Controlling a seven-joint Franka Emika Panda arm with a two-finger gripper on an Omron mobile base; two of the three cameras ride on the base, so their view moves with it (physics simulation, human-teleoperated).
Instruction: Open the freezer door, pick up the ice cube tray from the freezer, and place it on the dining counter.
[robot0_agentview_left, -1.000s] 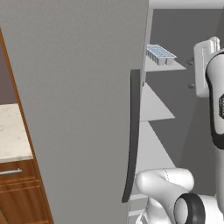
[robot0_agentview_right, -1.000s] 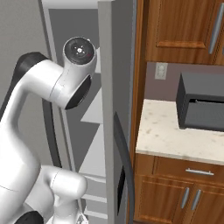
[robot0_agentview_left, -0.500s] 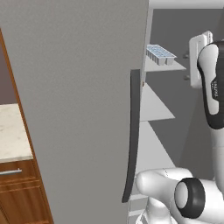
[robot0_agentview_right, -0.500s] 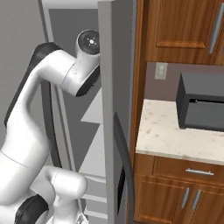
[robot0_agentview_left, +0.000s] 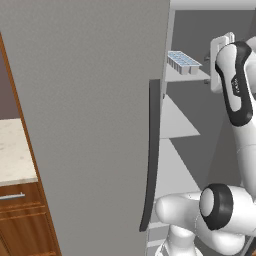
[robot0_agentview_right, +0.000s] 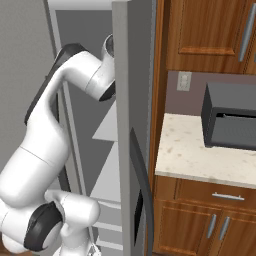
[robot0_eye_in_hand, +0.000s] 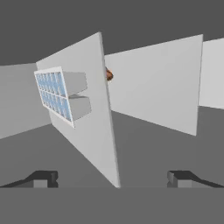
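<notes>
Spread wide with nothing between them, our gripper (robot0_eye_in_hand: 112, 178) shows its two dark fingertips (robot0_eye_in_hand: 41, 178) far apart at the bottom of the hand view. Ahead of them we see the ice cube tray (robot0_eye_in_hand: 57, 95) lying on a light grey shelf (robot0_eye_in_hand: 92, 113); the view is rolled, so shelf and tray appear tipped on edge, with the tray left of centre and well clear of the tips. Further shelves stand to the right against the dark interior, and a small orange-brown object (robot0_eye_in_hand: 109, 75) peeks from behind the shelf edge; we cannot tell what it is.

From the left base view, the freezer door (robot0_agentview_left: 90, 115) stands swung open in front of us, its dark curved handle (robot0_agentview_left: 151, 155) running down its right edge. Behind it, the freezer (robot0_agentview_left: 197, 120) is open, and the tray (robot0_agentview_left: 183, 62) sits on an upper shelf, with our arm's hand end close beside it to the right.

From the right base view, our arm (robot0_agentview_right: 55, 130) reaches into the freezer (robot0_agentview_right: 82, 60) past a second grey door (robot0_agentview_right: 131, 130), beside a speckled counter (robot0_agentview_right: 200, 150) carrying a dark box-shaped appliance (robot0_agentview_right: 230, 122).
</notes>
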